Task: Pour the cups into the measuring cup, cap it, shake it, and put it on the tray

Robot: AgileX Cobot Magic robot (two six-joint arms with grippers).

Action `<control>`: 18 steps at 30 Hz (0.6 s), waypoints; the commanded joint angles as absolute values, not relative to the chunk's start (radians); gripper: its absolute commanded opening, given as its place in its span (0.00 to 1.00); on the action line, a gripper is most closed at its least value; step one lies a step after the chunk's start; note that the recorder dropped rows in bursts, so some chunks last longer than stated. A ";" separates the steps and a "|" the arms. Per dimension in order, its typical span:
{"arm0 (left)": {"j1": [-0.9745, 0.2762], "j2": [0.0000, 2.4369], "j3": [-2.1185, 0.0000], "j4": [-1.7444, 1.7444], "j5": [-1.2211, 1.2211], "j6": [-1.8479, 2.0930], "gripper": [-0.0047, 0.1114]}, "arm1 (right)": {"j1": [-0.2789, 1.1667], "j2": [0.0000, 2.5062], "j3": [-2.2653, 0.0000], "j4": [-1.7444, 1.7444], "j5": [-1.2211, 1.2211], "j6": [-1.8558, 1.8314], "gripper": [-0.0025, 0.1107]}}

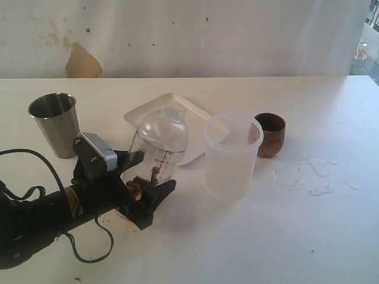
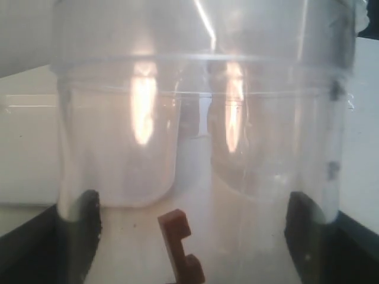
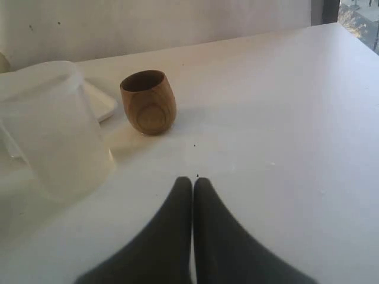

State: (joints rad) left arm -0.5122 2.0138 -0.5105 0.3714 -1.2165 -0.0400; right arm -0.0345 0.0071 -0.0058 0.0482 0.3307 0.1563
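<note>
The clear measuring cup (image 1: 160,151) with a black scale wears its clear dome cap (image 1: 164,125) and holds brown pieces (image 1: 142,180). My left gripper (image 1: 145,179) is shut on its lower walls, one black finger on each side. In the left wrist view the measuring cup (image 2: 195,118) fills the frame, with a brown piece (image 2: 180,245) at its bottom. The steel tumbler (image 1: 54,122) stands far left. The wooden cup (image 1: 270,134) stands right of the tub, also seen as the wooden cup (image 3: 148,102). The white tray (image 1: 177,109) lies behind the measuring cup. My right gripper (image 3: 193,181) is shut on nothing, above bare table.
A frosted plastic tub (image 1: 231,155) stands between the measuring cup and the wooden cup; in the right wrist view the tub (image 3: 53,127) is left of the cup. Clear spilled bits (image 1: 311,173) lie on the table at the right. A black cable (image 1: 35,157) loops off the left arm.
</note>
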 commanded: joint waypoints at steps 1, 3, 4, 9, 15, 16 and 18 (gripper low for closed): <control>-0.509 2.009 -0.513 0.367 -1.221 0.016 0.04 | -0.031 0.003 0.000 0.049 0.321 0.161 0.02; -0.509 1.995 -0.514 0.374 -1.221 0.038 0.04 | -0.031 0.003 0.000 0.049 0.321 0.161 0.02; -0.509 1.986 -0.514 0.378 -1.221 0.041 0.04 | -0.031 0.003 0.000 0.049 0.321 0.161 0.02; -0.509 1.910 -0.514 0.383 -1.221 0.057 0.04 | -0.031 0.003 0.000 0.049 0.321 0.161 0.02; -0.501 1.868 -0.501 0.354 -1.221 0.048 0.04 | -0.031 0.003 0.000 0.049 0.321 0.161 0.02; -0.496 1.883 -0.500 0.349 -1.221 0.049 0.04 | -0.031 0.003 0.000 0.049 0.321 0.161 0.02; -0.471 1.892 -0.500 0.400 -1.221 0.039 0.04 | -0.031 0.003 0.000 0.049 0.321 0.161 0.02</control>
